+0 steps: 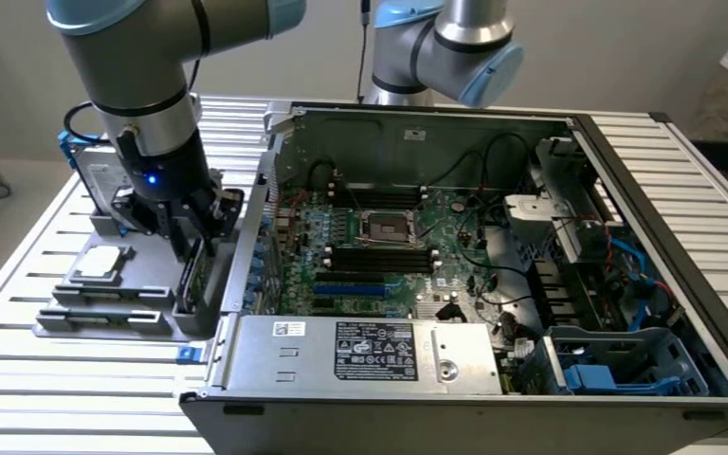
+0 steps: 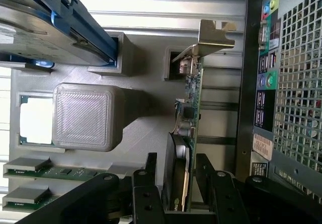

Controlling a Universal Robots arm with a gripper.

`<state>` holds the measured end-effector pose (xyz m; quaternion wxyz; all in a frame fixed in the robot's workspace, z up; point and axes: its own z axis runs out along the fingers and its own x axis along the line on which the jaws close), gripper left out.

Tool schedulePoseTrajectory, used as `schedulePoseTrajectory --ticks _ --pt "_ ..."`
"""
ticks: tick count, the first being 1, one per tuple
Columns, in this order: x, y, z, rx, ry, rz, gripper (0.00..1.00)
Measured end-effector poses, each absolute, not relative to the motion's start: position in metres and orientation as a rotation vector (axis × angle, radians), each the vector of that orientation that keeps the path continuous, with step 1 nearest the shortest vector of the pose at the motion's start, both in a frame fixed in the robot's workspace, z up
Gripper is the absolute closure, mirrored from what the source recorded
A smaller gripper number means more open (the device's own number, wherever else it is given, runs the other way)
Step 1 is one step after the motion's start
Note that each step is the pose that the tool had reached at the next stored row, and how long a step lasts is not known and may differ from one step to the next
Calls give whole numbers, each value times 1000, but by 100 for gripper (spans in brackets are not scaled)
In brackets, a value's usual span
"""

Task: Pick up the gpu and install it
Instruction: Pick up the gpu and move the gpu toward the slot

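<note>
The gpu (image 2: 193, 98) stands on edge in a slot of the grey parts holder (image 2: 136, 138), green board on one face, black cover on the other, its silver bracket at the far end. My gripper (image 2: 178, 183) is open and straddles the card's near end, one black finger (image 2: 151, 178) on each side with a small gap to the card. In the exterior view the gripper (image 1: 200, 248) reaches down into the holder (image 1: 149, 284) at the exterior view's left, where the gpu (image 1: 191, 277) shows as a dark edge beside the open computer case.
The holder also carries a silver hard drive in a blue frame (image 2: 45, 27), a processor chip (image 2: 35, 121) and memory sticks (image 2: 30, 168). The case's perforated rear panel (image 2: 297, 83) stands close beside the card. Inside the case lies the motherboard (image 1: 396, 242) with a blue slot (image 1: 352, 287). A second arm (image 1: 446, 47) hangs behind.
</note>
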<state>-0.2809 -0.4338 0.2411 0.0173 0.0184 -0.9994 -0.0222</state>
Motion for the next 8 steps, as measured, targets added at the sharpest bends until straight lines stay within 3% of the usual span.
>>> schedulePoseTrajectory --ticks 6,8 --pt "-280 -434 241 50 -3106 -71 58" --pt "-280 -434 241 47 -3106 -71 71"
